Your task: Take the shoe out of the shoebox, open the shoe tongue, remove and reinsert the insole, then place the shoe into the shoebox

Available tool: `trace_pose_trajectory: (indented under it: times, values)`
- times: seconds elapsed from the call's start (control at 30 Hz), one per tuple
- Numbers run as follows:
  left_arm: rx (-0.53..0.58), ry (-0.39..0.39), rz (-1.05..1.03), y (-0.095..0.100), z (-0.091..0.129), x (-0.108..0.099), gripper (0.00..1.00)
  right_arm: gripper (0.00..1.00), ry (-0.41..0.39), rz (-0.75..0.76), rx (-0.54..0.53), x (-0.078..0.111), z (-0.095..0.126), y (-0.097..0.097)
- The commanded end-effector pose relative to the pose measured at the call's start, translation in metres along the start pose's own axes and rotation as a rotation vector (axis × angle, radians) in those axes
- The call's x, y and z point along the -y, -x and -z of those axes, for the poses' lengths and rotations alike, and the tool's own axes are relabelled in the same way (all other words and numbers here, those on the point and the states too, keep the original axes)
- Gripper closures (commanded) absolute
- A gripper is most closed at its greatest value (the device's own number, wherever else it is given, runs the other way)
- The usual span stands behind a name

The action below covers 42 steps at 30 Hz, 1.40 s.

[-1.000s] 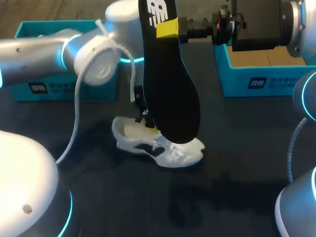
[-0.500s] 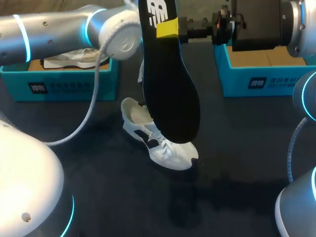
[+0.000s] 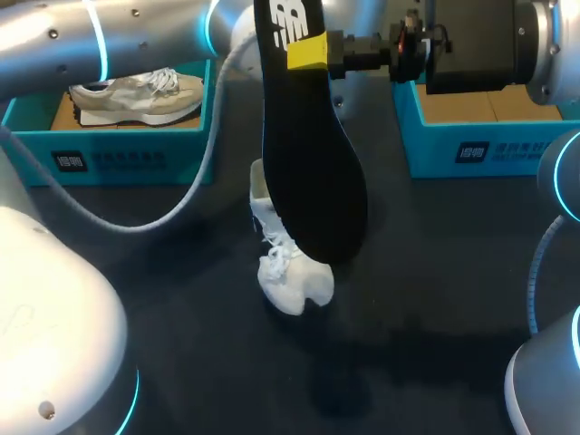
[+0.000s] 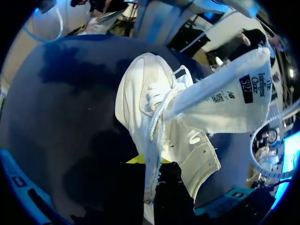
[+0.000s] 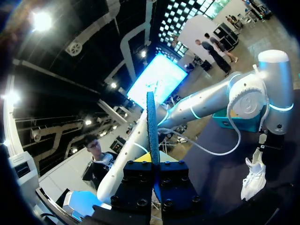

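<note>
A white shoe (image 3: 290,276) hangs steeply tilted at the table's middle, toe down near the dark tabletop, heel up. My left gripper (image 4: 152,165) is shut on the shoe's (image 4: 140,103) heel-side collar; the tongue (image 4: 225,98) is folded open ahead of it. In the head view that gripper is hidden behind the black insole (image 3: 313,172), which hangs lengthwise from my right gripper (image 3: 311,52), shut on its upper end. The right wrist view shows the insole (image 5: 151,122) edge-on between my right gripper's (image 5: 153,164) fingers, with the shoe (image 5: 253,180) dangling from my left arm beyond.
A teal shoebox (image 3: 118,161) at the back left holds a beige shoe (image 3: 136,95). A second teal shoebox (image 3: 480,149) stands at the back right, behind my right arm. My left arm (image 3: 136,45) spans the back of the table.
My left arm has swung back and up, turning the white shoe from lying sideways to hanging toe-down. This uncovered the beige shoe in the left box. The right arm and insole stayed still.
</note>
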<state>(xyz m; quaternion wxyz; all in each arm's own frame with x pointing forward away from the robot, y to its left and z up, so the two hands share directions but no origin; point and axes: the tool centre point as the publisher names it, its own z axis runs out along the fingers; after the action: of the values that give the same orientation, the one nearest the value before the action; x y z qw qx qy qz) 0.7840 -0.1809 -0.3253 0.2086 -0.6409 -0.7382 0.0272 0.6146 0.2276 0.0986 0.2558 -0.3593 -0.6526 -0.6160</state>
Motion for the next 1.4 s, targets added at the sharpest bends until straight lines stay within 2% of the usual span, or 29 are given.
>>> trace_pose_trajectory:
  times: [0.03, 0.33, 0.97, 1.4]
  values:
    - [-0.068, -0.002, -0.005, 0.003, 0.004, -0.002, 1.0, 1.0, 0.001, -0.002, 0.001, 0.0, -0.004, 0.0]
    - [0.019, 0.01, 0.07, 0.007, -0.004, 0.0, 1.0, 1.0, 0.001, -0.002, 0.001, 0.0, -0.004, 0.0]
    - [-0.06, 0.037, -0.044, 0.028, -0.031, 0.019, 1.0, 1.0, 0.001, -0.002, 0.001, 0.0, -0.004, 0.0]
    - [-0.103, 0.042, -0.066, 0.038, -0.049, 0.015, 1.0, 1.0, 0.001, -0.002, 0.001, 0.0, -0.004, 0.0]
